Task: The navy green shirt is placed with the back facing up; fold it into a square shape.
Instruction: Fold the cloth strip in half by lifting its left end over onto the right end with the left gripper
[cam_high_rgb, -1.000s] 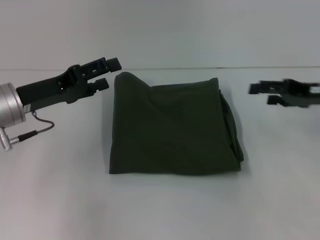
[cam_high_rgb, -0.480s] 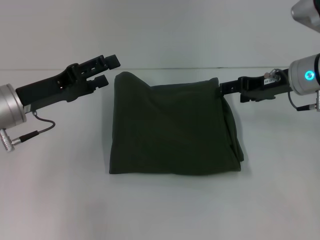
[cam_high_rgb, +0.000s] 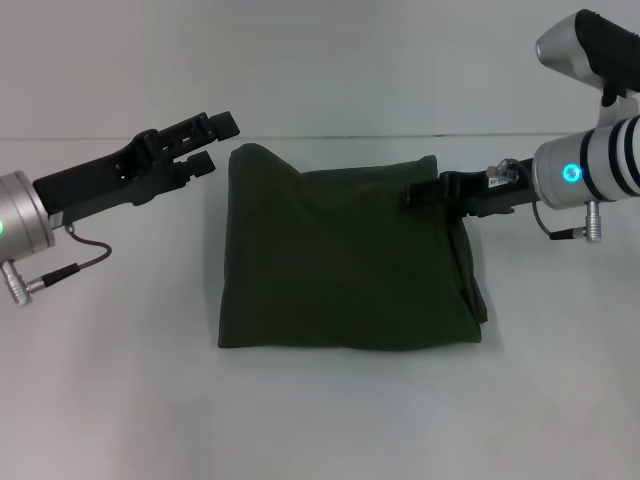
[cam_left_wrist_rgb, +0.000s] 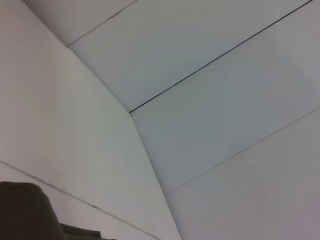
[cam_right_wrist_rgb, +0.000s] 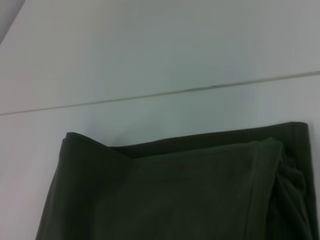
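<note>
Right claw (cam_high_rgb: 415, 194), open, reaches over folded navy green shirt's (cam_high_rgb: 345, 262) far-right corner.

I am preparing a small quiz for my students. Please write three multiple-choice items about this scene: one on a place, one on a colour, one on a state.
1. Where is the right gripper?
A. over the shirt's far right corner
B. beside the shirt's near left corner
C. parked off the table

2. What colour is the navy green shirt?
A. cream
B. dark olive green
C. red

3. How does the shirt lie?
A. spread flat with sleeves out
B. hanging from both grippers
C. folded into a rough square

Answers: 1 A, the head view shows it there. 2 B, the cloth is dark olive. 3 C, edges are doubled over; the left gripper is apart from it.
</note>
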